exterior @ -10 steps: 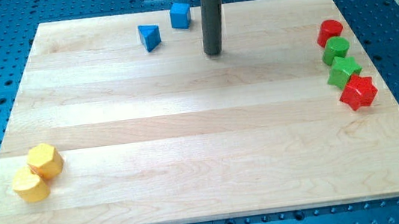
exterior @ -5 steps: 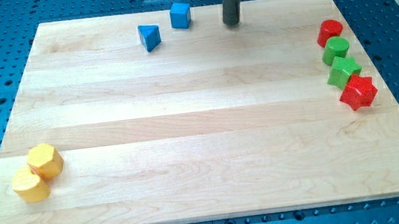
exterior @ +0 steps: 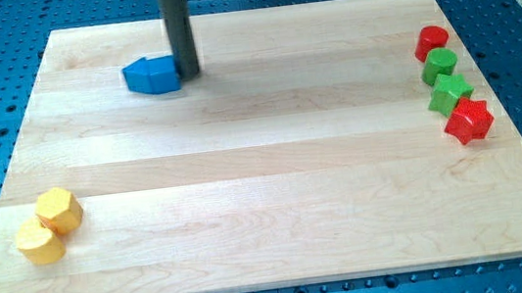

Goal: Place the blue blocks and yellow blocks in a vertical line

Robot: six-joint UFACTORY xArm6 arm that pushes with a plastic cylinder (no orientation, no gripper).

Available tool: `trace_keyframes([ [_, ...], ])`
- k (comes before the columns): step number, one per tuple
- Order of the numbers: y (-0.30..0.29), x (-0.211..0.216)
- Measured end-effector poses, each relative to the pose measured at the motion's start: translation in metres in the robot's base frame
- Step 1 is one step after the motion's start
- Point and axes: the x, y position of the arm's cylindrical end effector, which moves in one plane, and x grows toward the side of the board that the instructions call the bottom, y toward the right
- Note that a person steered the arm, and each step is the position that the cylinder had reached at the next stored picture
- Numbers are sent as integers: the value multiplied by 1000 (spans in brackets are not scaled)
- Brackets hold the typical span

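Observation:
Two blue blocks (exterior: pixel 152 75) lie pressed together near the view's top, left of centre; their separate shapes are hard to make out. My tip (exterior: pixel 188 74) stands right against their right side. A yellow hexagonal block (exterior: pixel 58 209) and a second yellow block (exterior: pixel 40 241) touch each other at the view's bottom left, far from my tip.
A red block (exterior: pixel 432 42), a green block (exterior: pixel 439 64), a second green block (exterior: pixel 449 92) and a red star-shaped block (exterior: pixel 468 121) form a column at the view's right edge of the wooden board (exterior: pixel 267 195).
My tip moved from the top centre-right to the left and down a little. The two blue blocks, apart before, are now pushed together and shifted left and down.

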Motion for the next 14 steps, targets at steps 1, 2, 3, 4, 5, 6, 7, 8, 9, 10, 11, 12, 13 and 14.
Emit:
trace_keyframes([
  [1,-36,-12],
  [2,-79,-12],
  [3,-130,31],
  [4,-140,28],
  [5,-173,21],
  [6,-174,54],
  [7,-129,78],
  [8,-135,92],
  [9,-131,111],
  [10,-190,93],
  [11,-192,128],
  [12,-147,155],
  [13,-135,161],
  [14,-118,161],
])
